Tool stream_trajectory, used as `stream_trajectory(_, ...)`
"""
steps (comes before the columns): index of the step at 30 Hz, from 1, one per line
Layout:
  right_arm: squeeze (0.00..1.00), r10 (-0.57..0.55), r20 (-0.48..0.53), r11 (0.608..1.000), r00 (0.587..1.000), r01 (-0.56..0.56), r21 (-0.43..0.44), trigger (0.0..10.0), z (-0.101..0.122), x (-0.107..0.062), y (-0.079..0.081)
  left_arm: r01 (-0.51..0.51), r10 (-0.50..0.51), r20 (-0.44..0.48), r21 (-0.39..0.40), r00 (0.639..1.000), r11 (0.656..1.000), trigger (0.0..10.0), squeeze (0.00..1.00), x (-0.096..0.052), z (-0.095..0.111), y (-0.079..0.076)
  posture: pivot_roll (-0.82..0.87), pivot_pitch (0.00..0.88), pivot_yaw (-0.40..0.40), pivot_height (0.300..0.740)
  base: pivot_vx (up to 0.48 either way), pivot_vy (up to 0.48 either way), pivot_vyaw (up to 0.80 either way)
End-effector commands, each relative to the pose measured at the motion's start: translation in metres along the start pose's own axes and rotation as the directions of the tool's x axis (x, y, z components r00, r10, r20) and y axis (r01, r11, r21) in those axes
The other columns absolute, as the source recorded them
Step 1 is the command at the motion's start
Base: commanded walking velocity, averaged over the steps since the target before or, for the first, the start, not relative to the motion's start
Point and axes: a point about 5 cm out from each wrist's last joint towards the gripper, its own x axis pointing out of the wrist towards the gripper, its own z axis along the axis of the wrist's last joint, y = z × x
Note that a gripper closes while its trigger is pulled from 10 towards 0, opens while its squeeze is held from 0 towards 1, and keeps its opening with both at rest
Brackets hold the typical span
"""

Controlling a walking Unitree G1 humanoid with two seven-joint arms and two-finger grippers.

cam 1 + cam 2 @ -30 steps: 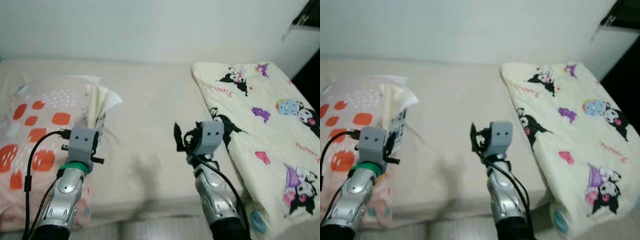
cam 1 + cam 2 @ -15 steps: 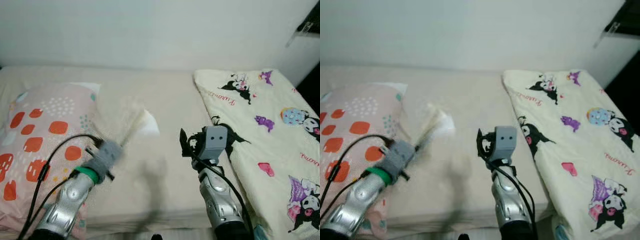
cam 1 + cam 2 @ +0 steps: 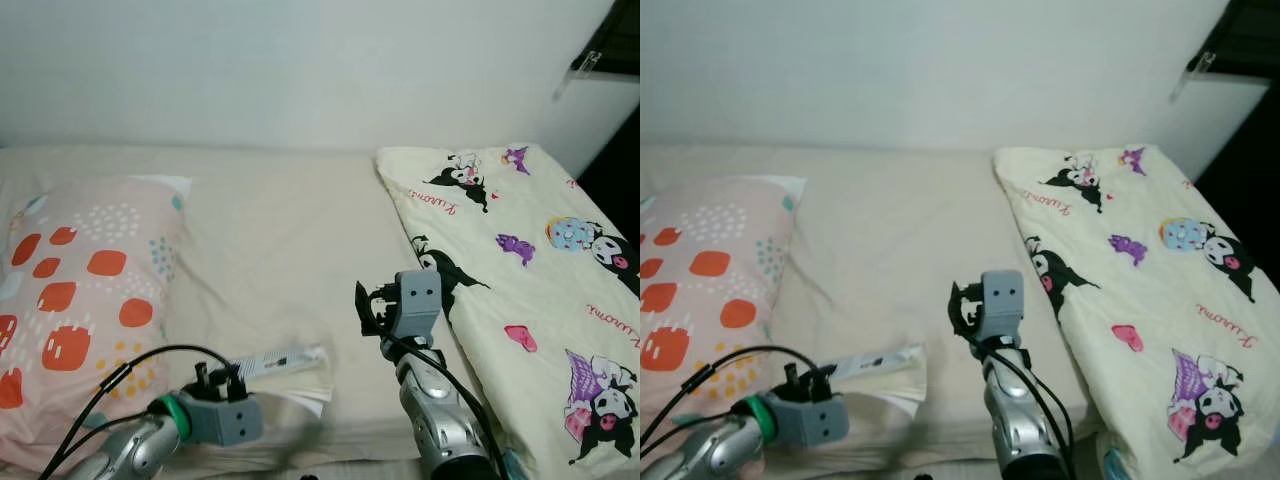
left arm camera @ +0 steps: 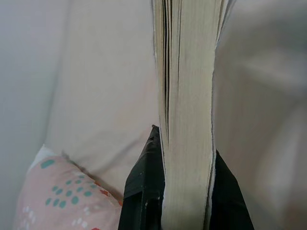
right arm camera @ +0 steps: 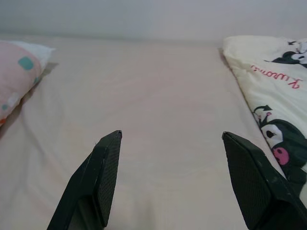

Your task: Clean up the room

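A: The book [image 3: 283,364] is low over the near edge of the bed [image 3: 290,230], lying close to flat, its pale page block facing up and a white strip with dark print along its edge.

B: And who has it?

A: The left gripper [image 4: 184,191]. In the left wrist view both black fingers [image 4: 144,187] are pressed against the two sides of the page block, one on each cover, so it is clamped tight on the book (pages fanning a little at the far end). From the head camera the grey wrist block sits just beside the book's near end, with a green band and a black cable looping behind it.

B: The other arm?

A: The right gripper [image 5: 175,179] is held up over the middle of the bed, fingers spread wide apart with nothing between them, just bare beige sheet.

B: Around them?

A: A pink pillow [image 3: 80,290] with orange blotches lies on the bed to the robot's left, near the book. To the right, a cream quilt [image 3: 530,270] printed with cartoon characters covers that side of the bed. A plain white wall [image 3: 300,70] runs behind.
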Motion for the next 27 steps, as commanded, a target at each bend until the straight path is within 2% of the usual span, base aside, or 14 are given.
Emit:
stream_trajectory(1, 0.0, -0.003, -0.037, 1.0, 0.999, 0.003, -0.01, 10.0, -0.0079, -0.0046, -0.0032, -0.024, 0.024, 0.025, 0.009, 0.999, 1.0, 10.0, 0.11, -0.0012, 0.0014, 0.0006, 0.04, 0.108, -0.053, 0.706, 0.0, 0.0, 0.0)
stream_trajectory(19, 0.0, -0.006, -0.06, 1.0, 0.998, 0.005, -0.017, 10.0, -0.012, -0.0085, -0.0057, -0.07, 0.066, 0.064, 0.067, 0.996, 0.995, 10.0, 0.12, 0.003, -0.0014, 0.0034, 0.03, 0.13, -0.056, 0.651, 0.0, 0.0, 0.0)
stream_trajectory(27, 0.0, -0.011, -0.07, 1.0, 0.998, 0.01, -0.018, 10.0, -0.0138, -0.0103, -0.0066, -0.069, 0.065, 0.064, 0.066, 0.996, 0.995, 10.0, 0.12, 0.0034, -0.0028, 0.0023, 0.03, 0.138, -0.055, 0.621, 0.0, 0.0, 0.0)
